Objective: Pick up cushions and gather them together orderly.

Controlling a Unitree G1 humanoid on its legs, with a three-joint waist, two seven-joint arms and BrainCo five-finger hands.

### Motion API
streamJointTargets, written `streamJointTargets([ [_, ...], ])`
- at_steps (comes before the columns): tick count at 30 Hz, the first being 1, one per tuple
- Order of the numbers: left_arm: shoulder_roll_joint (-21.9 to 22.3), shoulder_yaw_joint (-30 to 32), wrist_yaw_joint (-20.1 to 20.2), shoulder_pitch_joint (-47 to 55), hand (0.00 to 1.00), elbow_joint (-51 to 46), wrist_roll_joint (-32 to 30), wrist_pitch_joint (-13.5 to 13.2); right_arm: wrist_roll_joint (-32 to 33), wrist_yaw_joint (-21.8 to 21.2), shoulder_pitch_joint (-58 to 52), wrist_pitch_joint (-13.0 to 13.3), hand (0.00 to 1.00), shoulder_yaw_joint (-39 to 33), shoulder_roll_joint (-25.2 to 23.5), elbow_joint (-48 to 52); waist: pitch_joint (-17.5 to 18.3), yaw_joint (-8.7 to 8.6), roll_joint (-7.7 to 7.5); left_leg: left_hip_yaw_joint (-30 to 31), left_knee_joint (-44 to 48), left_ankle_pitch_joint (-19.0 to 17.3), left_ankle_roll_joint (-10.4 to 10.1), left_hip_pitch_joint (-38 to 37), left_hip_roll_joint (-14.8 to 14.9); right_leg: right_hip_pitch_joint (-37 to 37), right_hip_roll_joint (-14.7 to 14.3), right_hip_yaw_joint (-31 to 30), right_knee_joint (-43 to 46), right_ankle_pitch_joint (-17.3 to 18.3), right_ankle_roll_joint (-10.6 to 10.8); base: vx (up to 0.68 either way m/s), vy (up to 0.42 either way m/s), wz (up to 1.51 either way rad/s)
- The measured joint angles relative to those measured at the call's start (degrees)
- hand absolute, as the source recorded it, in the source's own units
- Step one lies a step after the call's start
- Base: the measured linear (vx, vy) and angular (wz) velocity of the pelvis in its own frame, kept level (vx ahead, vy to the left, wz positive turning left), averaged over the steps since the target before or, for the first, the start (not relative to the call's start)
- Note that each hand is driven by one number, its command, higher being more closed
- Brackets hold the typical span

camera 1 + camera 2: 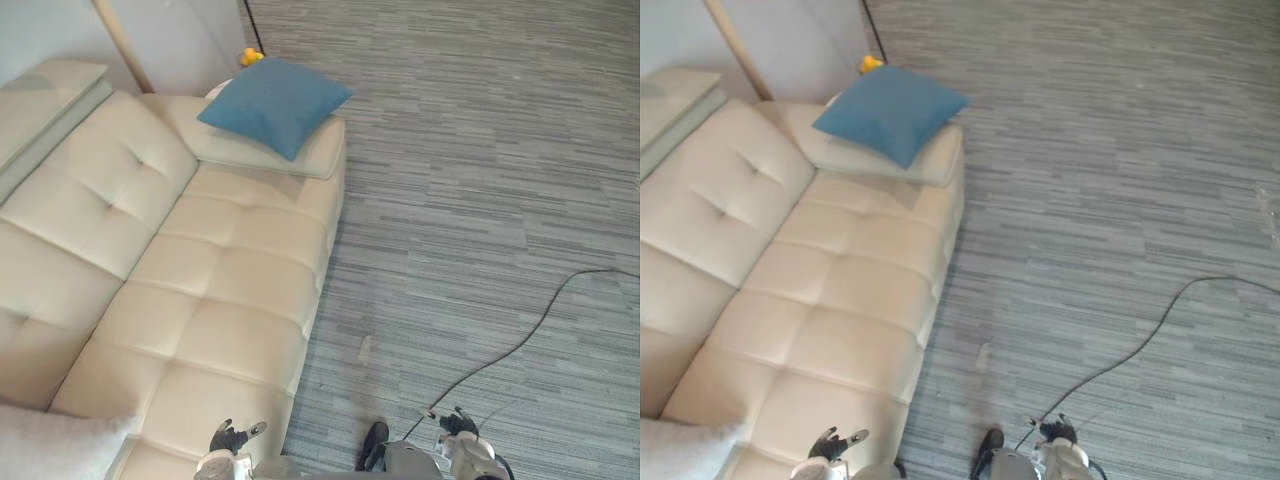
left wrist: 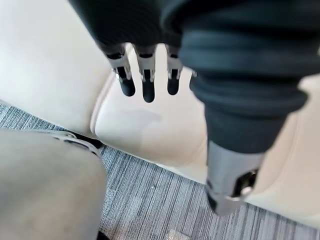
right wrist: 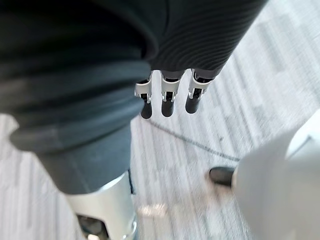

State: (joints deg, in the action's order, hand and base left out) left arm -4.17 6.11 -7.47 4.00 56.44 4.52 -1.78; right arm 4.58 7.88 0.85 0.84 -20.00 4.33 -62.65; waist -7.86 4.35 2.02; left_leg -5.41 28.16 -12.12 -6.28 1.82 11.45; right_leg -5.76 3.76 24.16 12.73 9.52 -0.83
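Two cushions lie on the sofa, well apart. The blue cushion sits at the far end, tilted on the padded armrest, one corner hanging just past the armrest's outer edge. The pale fuzzy cushion lies at the near end, in the corner of the seat close to the robot's left side.

Neither is in a hand. The left hand hangs low over the front edge of the seat. In its wrist view its fingers are straight and loose, the thumb held apart, with nothing between them. The right hand hangs over the grey carpet, its fingers likewise relaxed and empty.

By my reading, the task is at its start: nothing is gathered and no cushion has been reached for yet. The pale cushion is the nearer one, just beside the left hand, but the likely next move is towards the blue one. The blue cushion is far off and would call for stepping along the sofa.

The cream sofa is the main piece of furniture here. It carries the two cushions, and the seat between them is bare. A small yellow object peeks out behind the blue cushion, too hidden to identify.
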Motion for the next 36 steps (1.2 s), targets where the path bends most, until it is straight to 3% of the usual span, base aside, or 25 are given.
streamJointTargets([
  [1, 0.37, 0.17, 0.06, -0.01, 0.0, -1.18, 0.07, -0.11, 0.04, 0.02, -0.36, -0.17, 0.0, 0.67, 0.25, -0.21, -0.33, -0.09, 0.43, 2.22, 13.47, 1.96, -0.3, 6.29, 1.81, 2.66, -2.09, -0.45, -2.1, -0.01, -0.53, 0.23, -0.151, -0.14],
  [3, 0.45, -0.32, 0.11, -0.14, 0.0, -1.82, 0.09, -0.11, 0.06, 0.24, 0.15, -0.36, 0.0, 1.13, 0.39, -0.43, -0.68, 0.38, 1.37, 4.33, 25.01, -0.79, -0.27, 11.77, 1.18, 5.66, -4.11, -1.62, -4.13, 0.22, -2.96, 0.26, -0.042, -0.38],
  [5, 0.56, -0.83, 0.11, -0.29, 0.0, -2.93, 0.13, -0.22, 0.13, 0.69, 1.99, -0.4, 0.0, 1.04, 0.48, -1.43, -0.89, 1.33, 1.2, 3.58, 22.29, -3.31, 0.67, 14.85, -2.19, 7.09, -4.1, -3.55, -5.4, 0.36, -3.2, 0.27, 0.051, -0.53],
  [6, 0.67, -1.11, 0.12, -0.86, 0.0, -3.17, 0.19, -0.27, 0.15, 0.96, 3.07, -0.38, 0.0, 0.92, 0.39, -1.35, -1.53, 1.98, 1.18, 2.28, 15.46, -3.56, 1.42, 16.11, -4.27, 7.99, -3.64, -4.4, -5.72, 0.54, -2.83, 0.33, 0.122, -0.51],
  [8, 0.88, -1.13, 0.09, -1.05, 0.0, -3.15, 0.09, -0.12, 0.24, 1.14, 3.82, -0.32, 0.0, 0.46, 0.09, -0.86, -1.85, 2.1, 1.47, 2.07, -1.64, -0.76, 2.25, 16.02, -7.55, 9.66, -2.88, -5.15, -5.97, 1.83, -0.88, 0.34, 0.143, -0.35],
  [9, 1.15, -0.97, 0.08, -0.96, 0.0, -3.04, 0.2, -0.11, 0.4, 1.11, 3.48, -0.29, 0.0, 0.51, -0.07, -0.8, -1.46, 2.78, 1.84, 1.6, -7.4, 6.46, 4.05, 14.63, -8.48, 10.47, -2.74, -6.78, -6.01, 2.82, 0.56, 0.39, 0.129, -0.28],
  [10, 0.81, -1.09, 0.02, -1.08, 0.0, -2.98, 0.03, -0.1, 0.39, 1.06, 3.53, -0.39, 0.0, 1.07, -0.68, -0.81, -0.86, 3.52, 0.28, 0.4, -9.63, 6.35, 4.67, 12.79, -10.01, 11.25, -1.41, -8.46, -6.93, 2.7, 1.48, 0.41, 0.12, -0.26],
  [12, 0.48, -0.81, 0.06, -1.63, 0.0, -2.76, 0.08, 0.07, 0.37, 1.06, 3.36, -0.38, 0.0, 0.54, -0.82, 0.08, -0.95, 3.48, -0.64, -0.96, -7.43, 4.34, 7.91, 12.84, -10.91, 12.46, -0.2, -10.03, -8.18, 2.55, 2.91, 0.45, 0.102, -0.18],
  [13, 0.6, -0.33, 0.0, -1.64, 0.0, -2.72, 0.16, 0.09, 0.25, 1.04, 3.24, -0.38, 0.0, 0.22, -0.82, 0.87, -0.96, 4.19, -0.66, -2.31, -6.85, 2.52, 8.3, 11.58, -10.84, 12.16, 0.44, -12.38, -5.41, 3.13, 4.01, 0.42, 0.119, -0.45],
  [15, 0.63, -0.48, 0.03, -1.37, 0.0, -2.33, 0.07, 0.15, -0.08, 0.93, 3.31, -0.31, 0.0, 0.41, -1.0, 1.15, -0.89, 4.85, -0.32, -4.29, -8.64, 0.67, 8.5, 6.7, -10.34, 8.08, 1.42, -15.79, 8.45, 4.41, 6.68, 0.33, 0.107, -0.61],
  [17, 0.13, -1.36, 0.13, -1.03, 0.0, -1.78, 0.11, 0.49, -0.11, 0.45, 3.25, -0.31, 0.0, 0.97, -1.84, 1.06, -1.35, 3.94, -0.41, -4.84, -11.28, -0.65, 8.59, 0.08, -10.03, 0.36, 4.17, -15.25, 29.98, 3.28, 14.17, 0.33, 0.049, -0.22],
  [19, -0.74, -2.4, 0.06, -0.61, 0.0, -1.42, 0.1, 0.9, -0.16, 0.38, 1.9, -0.5, 0.0, 1.16, -1.96, 0.98, -1.33, 3.35, -0.39, -5.23, -15.55, -0.76, 8.58, -5.95, -9.73, -3.08, 8.13, -8.26, 33.72, 5.01, 8.95, 0.35, 0.0, 0.02],
  [21, -1.1, -2.87, -0.01, -0.35, 0.0, -1.28, 0.09, 1.01, -0.17, 0.23, 2.21, -0.49, 0.0, 1.72, -1.94, 0.93, -1.3, 2.86, -0.41, -5.25, -17.64, -0.88, 8.3, -8.05, -8.58, -5.04, 8.59, -4.21, 26.33, 5.4, 7.12, 0.31, -0.062, 0.03],
  [23, -1.41, -2.86, 0.0, -0.07, 0.0, -1.25, 0.02, 1.09, -0.16, 0.0, 2.69, -0.44, 0.0, 2.21, -1.85, 0.85, -1.4, 1.94, -0.59, -4.52, -18.04, -1.37, 7.47, -8.07, -7.2, -7.69, 7.03, -4.01, 10.54, 0.74, 5.45, 0.33, -0.162, 0.15],
  [25, -1.63, -2.78, -0.01, -0.1, 0.0, -1.29, -0.03, 1.15, -0.16, -0.03, 2.4, -0.57, 0.0, 2.2, -1.83, 0.8, -1.92, 1.47, -1.46, -2.81, -18.06, -2.62, 5.59, -9.3, -6.64, -8.59, 5.98, -7.99, -0.45, -6.73, 5.92, 0.29, -0.223, 0.26],
  [26, -1.77, -2.78, -0.02, -0.08, 0.0, -1.28, -0.06, 1.15, -0.15, -0.03, 2.19, -0.67, 0.0, 2.17, -1.84, 0.76, -2.12, 1.39, -1.63, -2.46, -18.16, -3.17, 4.88, -9.99, -6.63, -8.6, 5.96, -9.28, -2.22, -8.25, 6.21, 0.35, -0.318, 0.39],
  [27, -1.83, -2.63, -0.08, 0.16, 0.0, -0.93, -0.56, 1.19, -0.16, -0.01, 1.76, -0.77, 0.0, 2.01, -1.09, 0.79, -2.26, 0.88, -1.04, -0.85, -18.01, -5.34, 3.29, -11.62, -5.59, -8.61, 4.77, -10.23, -0.18, -12.2, 4.32, 0.42, -0.369, 0.24],
  [28, -1.18, -2.36, -0.02, 0.52, 0.0, -0.62, -0.55, 1.14, -0.18, -0.05, 1.64, -0.85, 0.0, 2.01, -0.19, 0.56, -1.71, 1.11, 0.34, 0.78, -15.55, -5.56, 3.37, -11.2, -4.07, -8.8, 3.6, -9.53, 2.64, -8.8, 2.89, 0.35, -0.306, 0.18],
  [29, -1.07, -2.15, -0.07, 0.55, 0.0, -0.65, -0.57, 1.12, -0.18, -0.07, 1.82, -0.84, 0.0, 2.02, -0.03, 0.54, -1.56, 1.14, 0.5, 1.72, -12.69, -5.55, 3.38, -9.79, -3.52, -8.88, 3.24, -9.37, 3.25, -7.87, 2.62, 0.41, -0.39, 0.08],
  [30, -0.66, -0.81, -0.09, 0.5, 0.0, -0.82, -0.53, 1.05, -0.15, -0.08, 2.14, -0.81, 0.0, 1.98, 0.27, 0.55, -1.46, 1.01, 1.15, 4.69, -0.83, -4.83, 2.8, -3.94, -1.96, -7.53, 2.07, -7.71, 2.8, -6.81, 1.96, 0.35, -0.352, 0.27],
  [31, -0.2, -0.28, -0.12, 0.01, 0.0, -0.81, -0.45, 1.09, -0.15, -0.03, 2.04, -0.79, 0.0, 2.06, 0.42, 0.51, -2.08, 0.87, 2.1, 6.96, 12.12, -0.81, 1.11, 2.0, -0.3, -4.45, 0.5, -6.2, 0.82, -5.91, 1.01, 0.42, -0.396, 0.31],
  [32, -0.19, -0.3, -0.12, -0.13, 0.0, -0.87, -0.44, 1.07, -0.13, 0.01, 2.09, -0.83, 0.0, 2.12, 0.43, 0.47, -2.45, 0.93, 2.33, 7.11, 16.04, 1.2, 1.14, 3.85, 0.44, -2.93, -0.19, -5.93, -0.25, -5.6, 0.46, 0.35, -0.238, 0.3],
  [33, -0.23, -0.36, -0.11, -0.19, 0.0, -1.31, -0.07, 0.96, -0.09, 0.16, 1.67, -0.96, 0.0, 2.2, 0.2, -0.08, -2.94, 1.62, 2.29, 6.66, 23.86, 0.11, 1.28, 7.88, 1.17, 1.36, -1.63, -5.6, -3.04, -5.33, -0.99, 0.34, -0.178, 0.11],
  [35, -0.39, -0.64, -0.07, -0.24, 0.0, -2.04, 0.08, 0.91, -0.03, 0.79, 2.09, -1.14, 0.0, 2.06, 0.38, -1.22, -3.13, 2.16, 1.88, 3.78, 23.8, -2.42, 2.09, 11.46, 0.07, 5.49, -1.79, -5.18, -6.07, -4.8, -1.14, 0.33, -0.133, 0.06],
  [36, -0.56, -1.11, -0.06, -0.38, 0.0, -2.4, 0.08, 0.91, 0.03, 1.17, 2.63, -1.12, 0.0, 2.0, 0.58, -1.22, -3.09, 2.16, 1.82, 0.77, 18.52, -3.05, 2.41, 14.11, -1.09, 7.4, -1.51, -4.53, -7.78, -4.63, -0.77, 0.3, -0.045, 0.13],
])
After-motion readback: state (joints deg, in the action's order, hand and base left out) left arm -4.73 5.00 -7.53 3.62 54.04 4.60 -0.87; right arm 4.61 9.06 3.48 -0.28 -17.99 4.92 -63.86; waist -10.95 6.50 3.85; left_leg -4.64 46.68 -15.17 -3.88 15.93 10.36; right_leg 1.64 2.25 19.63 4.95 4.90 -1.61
